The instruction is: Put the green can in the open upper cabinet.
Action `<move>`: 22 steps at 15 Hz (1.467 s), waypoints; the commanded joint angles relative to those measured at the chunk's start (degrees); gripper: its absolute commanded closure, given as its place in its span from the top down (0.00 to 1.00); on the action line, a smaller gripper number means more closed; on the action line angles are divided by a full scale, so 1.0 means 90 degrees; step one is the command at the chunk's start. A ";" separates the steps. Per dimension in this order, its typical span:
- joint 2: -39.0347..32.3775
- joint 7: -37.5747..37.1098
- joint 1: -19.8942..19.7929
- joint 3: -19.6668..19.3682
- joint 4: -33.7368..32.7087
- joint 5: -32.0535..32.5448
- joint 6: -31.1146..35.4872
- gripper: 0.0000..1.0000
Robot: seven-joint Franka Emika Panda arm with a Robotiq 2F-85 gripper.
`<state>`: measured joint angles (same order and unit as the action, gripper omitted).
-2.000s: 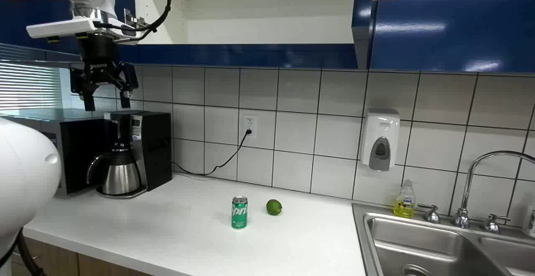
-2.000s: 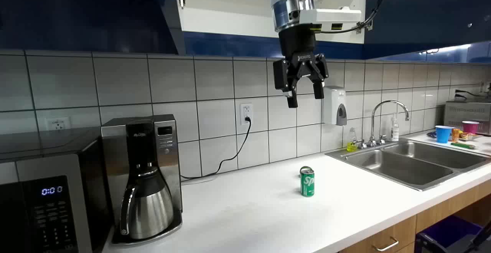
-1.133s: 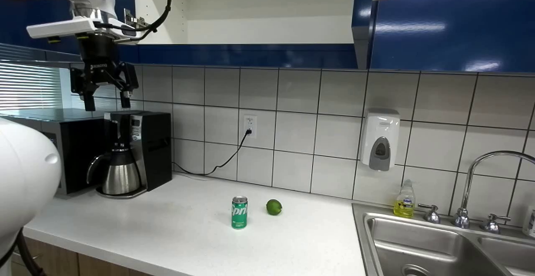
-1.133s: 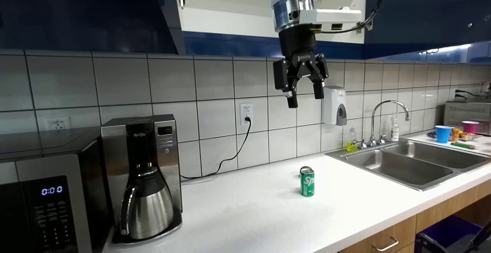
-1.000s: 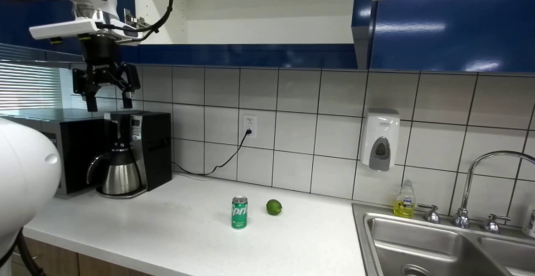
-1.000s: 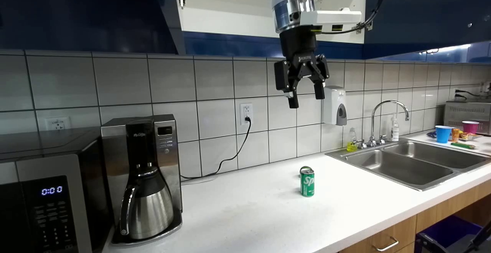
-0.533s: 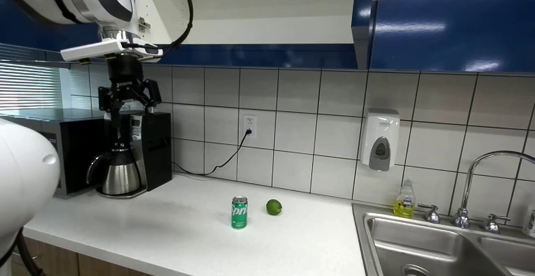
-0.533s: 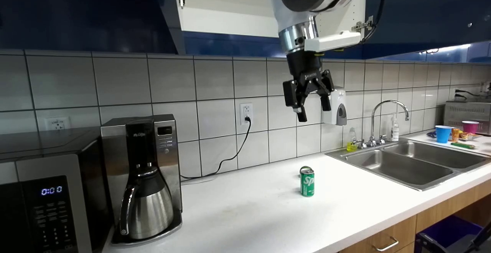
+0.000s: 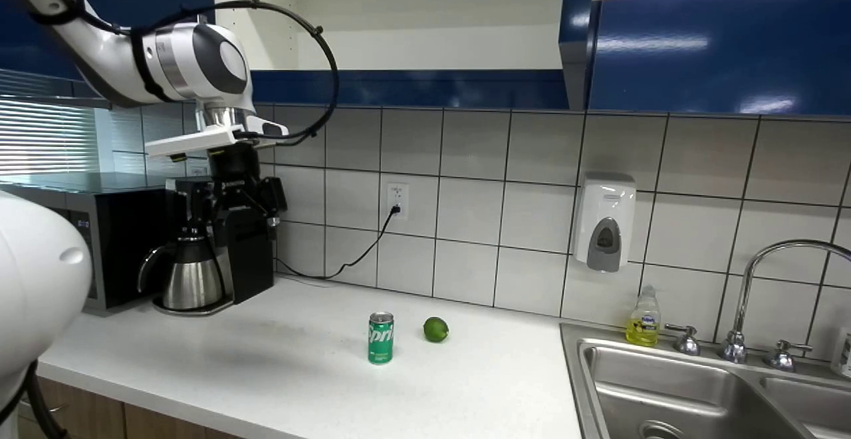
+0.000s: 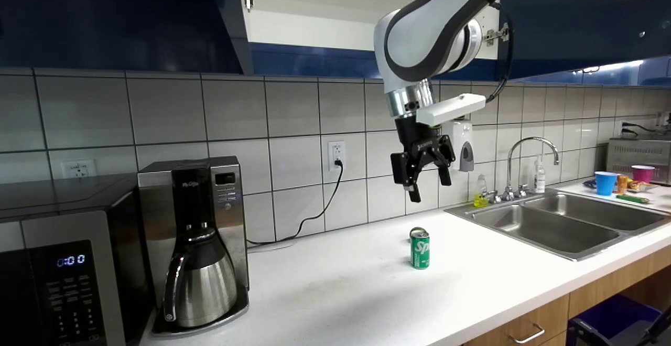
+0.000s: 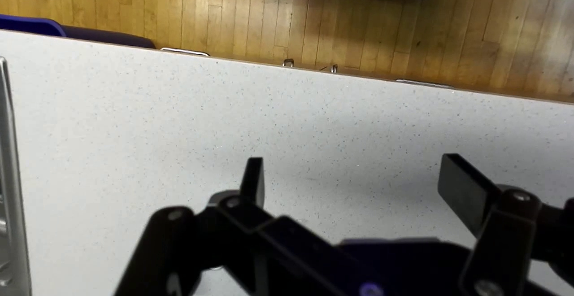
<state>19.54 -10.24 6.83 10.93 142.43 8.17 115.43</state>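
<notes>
The green can stands upright on the white counter; it also shows in an exterior view. My gripper is open and empty, pointing down, above counter height and apart from the can. In an exterior view it shows dark against the black coffee maker. In the wrist view the spread fingers have only speckled counter between them; the can does not clearly show there. The open upper cabinet has a white interior and blue lower edge, above and behind the can; it also shows in an exterior view.
A lime lies beside the can. A coffee maker with steel carafe and a microwave stand at one end. A steel sink, soap bottle and wall dispenser are at the other. An open cabinet door borders the opening.
The arm was still at first, then my open gripper has come down from beside the cabinet's lower edge and shifted right in both exterior views. The can and lime have not moved.
</notes>
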 commanded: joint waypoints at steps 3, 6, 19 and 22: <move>-0.0542 -0.0390 -0.0218 -0.0115 0.0308 0.0356 0.1009 1.00; -0.0785 -0.0622 -0.0329 -0.0174 0.0471 0.0617 0.1573 1.00; -0.2019 -0.2137 -0.0625 -0.0564 0.1150 0.2312 0.3997 1.00; -0.2317 -0.2708 -0.0661 -0.0825 0.1138 0.2958 0.4466 1.00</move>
<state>0.90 -29.06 1.97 4.99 152.70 29.08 151.60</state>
